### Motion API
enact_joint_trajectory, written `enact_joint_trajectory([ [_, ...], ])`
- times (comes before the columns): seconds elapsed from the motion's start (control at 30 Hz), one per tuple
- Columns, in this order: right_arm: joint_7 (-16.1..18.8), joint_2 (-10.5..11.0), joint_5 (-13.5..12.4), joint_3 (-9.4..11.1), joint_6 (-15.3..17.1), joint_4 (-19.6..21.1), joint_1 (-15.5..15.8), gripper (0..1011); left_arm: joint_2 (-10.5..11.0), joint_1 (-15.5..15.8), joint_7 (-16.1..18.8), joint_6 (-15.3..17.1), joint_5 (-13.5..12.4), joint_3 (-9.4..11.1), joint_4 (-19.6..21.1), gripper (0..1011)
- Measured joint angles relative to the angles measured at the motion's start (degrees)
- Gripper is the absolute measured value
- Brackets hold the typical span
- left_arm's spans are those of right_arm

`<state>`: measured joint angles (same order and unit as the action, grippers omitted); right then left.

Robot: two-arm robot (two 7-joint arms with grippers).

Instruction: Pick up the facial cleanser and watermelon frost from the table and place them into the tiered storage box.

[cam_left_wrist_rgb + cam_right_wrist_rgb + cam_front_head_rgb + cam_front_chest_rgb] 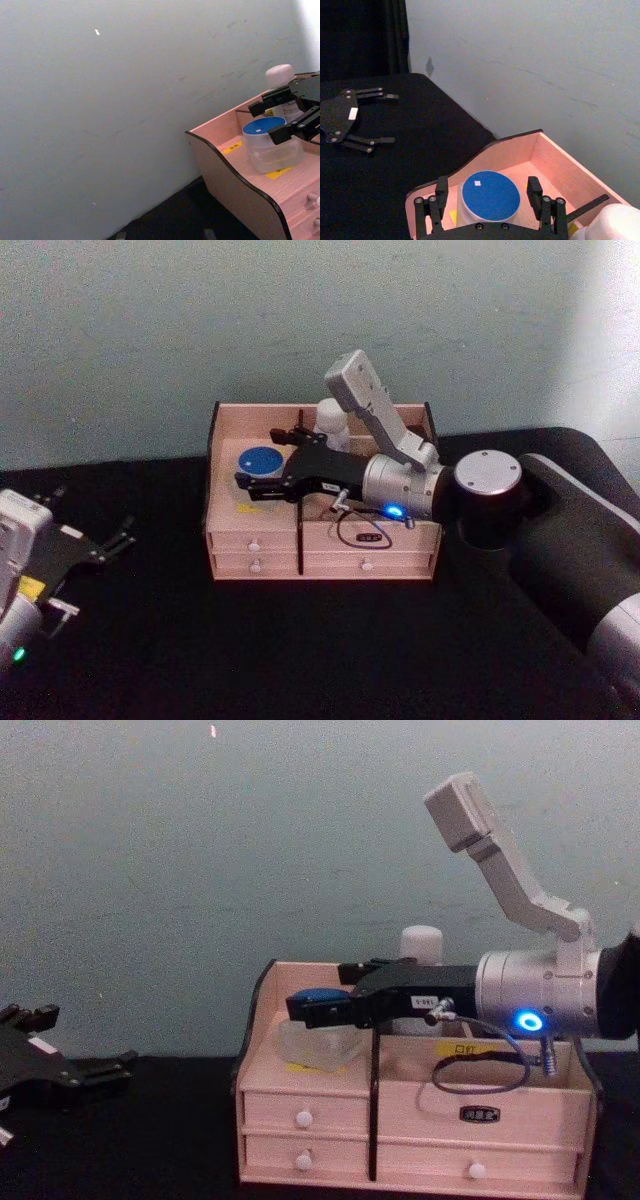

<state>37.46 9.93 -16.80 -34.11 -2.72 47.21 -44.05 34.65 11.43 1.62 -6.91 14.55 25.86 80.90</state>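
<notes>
The pale pinkish-wood tiered storage box (320,545) with dark edges and small white-knobbed drawers is seen standing on the black table (300,650), close to the pale green wall (150,330). In its left front compartment a clear round jar with a blue lid (488,196) is set down on the wood (its label cannot be read, so which product it is cannot be told). The right gripper (487,192) is reached over that compartment, its jaws spread on either side of the jar; whether the pads touch it cannot be made out. A white bottle with a rounded cap (421,946) is stood in the rear tier, its lower part hidden behind the right arm. The left gripper (95,550) is held low over the table, well apart from the box, its jaws spread and holding nothing.
</notes>
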Motion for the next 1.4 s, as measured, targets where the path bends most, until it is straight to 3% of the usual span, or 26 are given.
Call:
enact_joint_trajectory([
  [0.3, -0.59, 1.04, 0.14, 0.88, 0.21, 3.62, 1.79, 1003, 0.00, 0.00, 0.00, 0.00, 0.00, 0.00, 0.00, 1001],
  [0.5, -0.32, 4.13, -1.29, 2.19, 1.56, 11.52, 5.78, 1003, 0.00, 0.00, 0.00, 0.00, 0.00, 0.00, 0.00, 1001],
  [0.73, 2.06, 10.48, -4.50, 3.51, 2.99, 21.71, 11.95, 1002, 0.00, 0.00, 0.00, 0.00, 0.00, 0.00, 0.00, 1001],
  [0.97, 3.43, 19.66, -7.77, 6.16, 2.35, 32.19, 19.60, 1002, 0.00, 0.00, 0.00, 0.00, 0.00, 0.00, 0.00, 1001],
  [1.07, 1.80, 21.90, -8.00, 7.28, 2.40, 34.53, 21.73, 1002, 0.00, 0.00, 0.00, 0.00, 0.00, 0.00, 0.00, 1001],
  [1.2, -4.97, 24.57, -7.84, 10.82, 3.22, 37.37, 25.78, 1002, 0.00, 0.00, 0.00, 0.00, 0.00, 0.00, 0.00, 1001],
  [1.27, -8.49, 24.65, -7.08, 12.34, 3.39, 37.83, 26.92, 1002, 0.00, 0.00, 0.00, 0.00, 0.00, 0.00, 0.00, 1001],
  [1.4, -19.27, 23.16, -3.63, 16.42, 3.33, 38.45, 29.55, 1003, 0.00, 0.00, 0.00, 0.00, 0.00, 0.00, 0.00, 1001],
])
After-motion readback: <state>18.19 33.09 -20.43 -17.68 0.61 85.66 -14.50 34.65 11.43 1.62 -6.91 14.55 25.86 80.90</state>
